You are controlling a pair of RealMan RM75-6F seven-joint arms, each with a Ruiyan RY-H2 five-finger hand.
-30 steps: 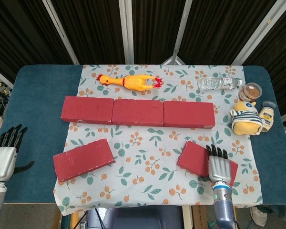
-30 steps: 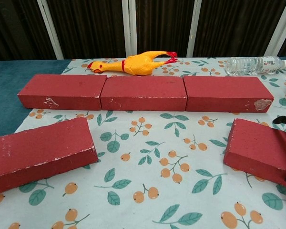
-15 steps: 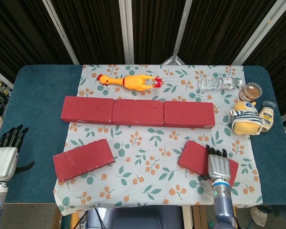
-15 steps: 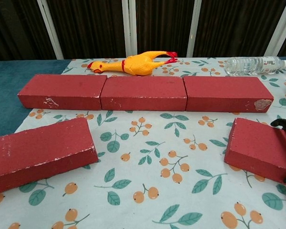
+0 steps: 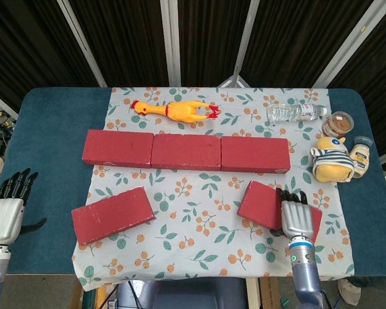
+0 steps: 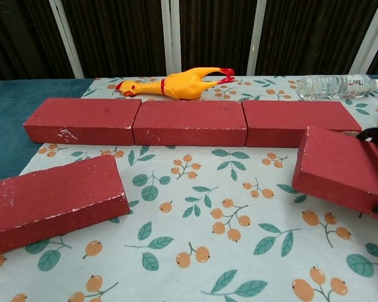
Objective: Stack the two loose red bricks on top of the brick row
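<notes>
Neither brick is stacked: right hand point(image 5: 298, 217) grips the right brick point(image 5: 265, 203), raised at five o'clock; left hand point(image 5: 6, 212) idles, fingers apart

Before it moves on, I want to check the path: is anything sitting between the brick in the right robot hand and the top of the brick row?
Nothing visible does. Only bare patterned cloth separates the held brick in the right robot hand from the brick row, whose top is bare.

One loose red brick point(image 5: 113, 214) lies flat; the other brick point(image 6: 340, 168) is tilted before the brick row point(image 5: 185, 152).
</notes>
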